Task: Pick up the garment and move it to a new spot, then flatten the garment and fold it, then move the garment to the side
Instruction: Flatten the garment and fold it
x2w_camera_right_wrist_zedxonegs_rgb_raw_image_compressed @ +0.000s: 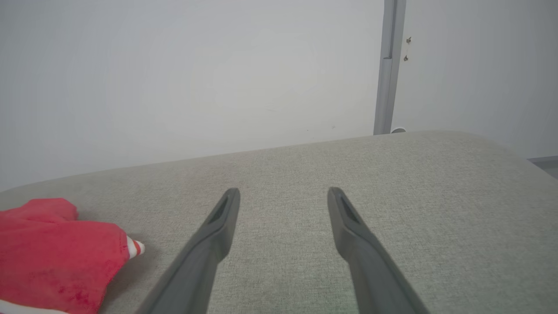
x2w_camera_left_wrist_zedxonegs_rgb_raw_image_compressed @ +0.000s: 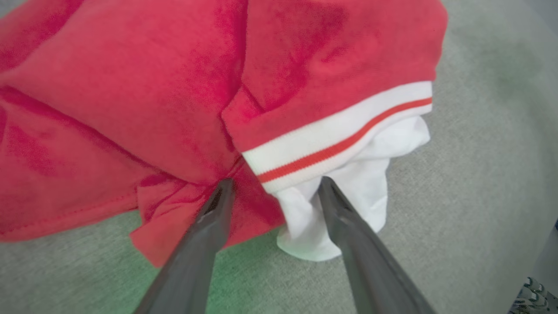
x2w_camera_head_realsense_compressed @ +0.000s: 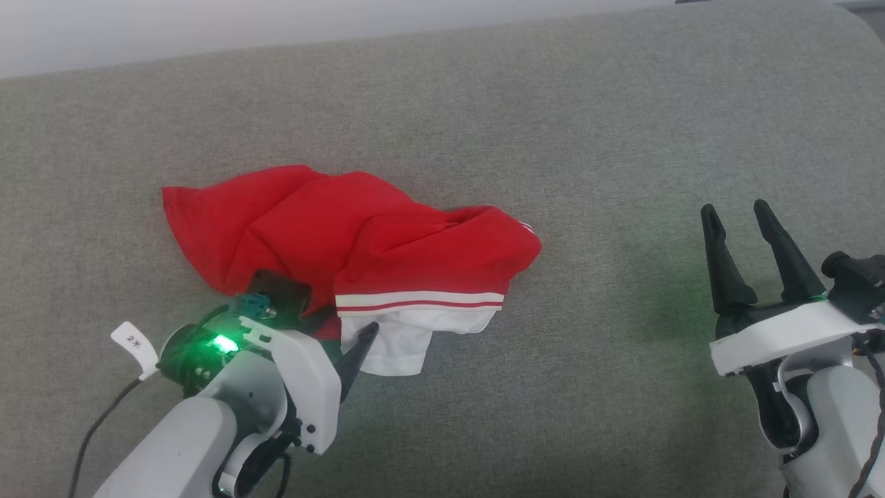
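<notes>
The garment point(x2w_camera_head_realsense_compressed: 359, 242) is bright red with a white, red-striped hem and white cloth below it, lying crumpled on the grey cushion left of centre. My left gripper point(x2w_camera_head_realsense_compressed: 349, 339) sits at its near edge, open, and in the left wrist view point(x2w_camera_left_wrist_zedxonegs_rgb_raw_image_compressed: 274, 185) its two fingertips straddle the place where red cloth meets the white cloth point(x2w_camera_left_wrist_zedxonegs_rgb_raw_image_compressed: 348, 183). The cloth lies between the fingers, which stand apart. My right gripper point(x2w_camera_head_realsense_compressed: 736, 218) hovers open over bare cushion far to the right, with nothing between its fingers point(x2w_camera_right_wrist_zedxonegs_rgb_raw_image_compressed: 283, 194). The garment point(x2w_camera_right_wrist_zedxonegs_rgb_raw_image_compressed: 56, 248) shows at that view's lower left.
The grey fabric cushion point(x2w_camera_head_realsense_compressed: 622, 138) spreads wide around the garment, with its back edge against a pale wall point(x2w_camera_right_wrist_zedxonegs_rgb_raw_image_compressed: 196, 78). A grey vertical post point(x2w_camera_right_wrist_zedxonegs_rgb_raw_image_compressed: 388, 69) stands on the wall behind the cushion's right end.
</notes>
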